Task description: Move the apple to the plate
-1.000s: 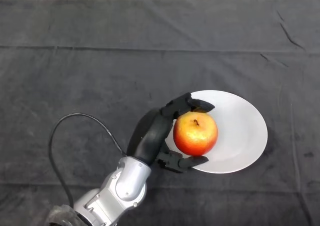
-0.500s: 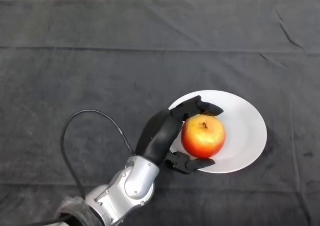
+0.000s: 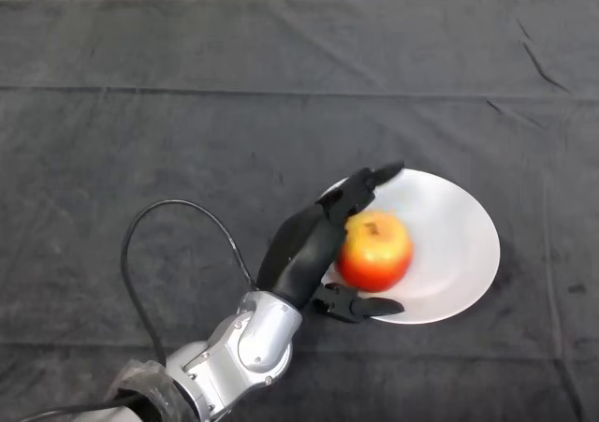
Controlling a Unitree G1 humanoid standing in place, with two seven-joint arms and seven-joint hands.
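A red and yellow apple [image 3: 376, 251] rests on the left half of a white plate [image 3: 454, 244] in the head view. My left hand [image 3: 304, 249] is at the plate's left rim, just left of the apple. Its fingers [image 3: 360, 190] point to the upper right above the apple, and the thumb [image 3: 360, 304] lies below it. The hand is open and no longer wrapped round the apple. The silver-grey forearm [image 3: 248, 342] comes in from the lower left.
A dark cloth [image 3: 187, 132] covers the whole table. The table's far edge runs along the top of the view.
The hand carried the apple a little right across the plate. Its fingers have since straightened and lifted off the apple, which now sits on the plate.
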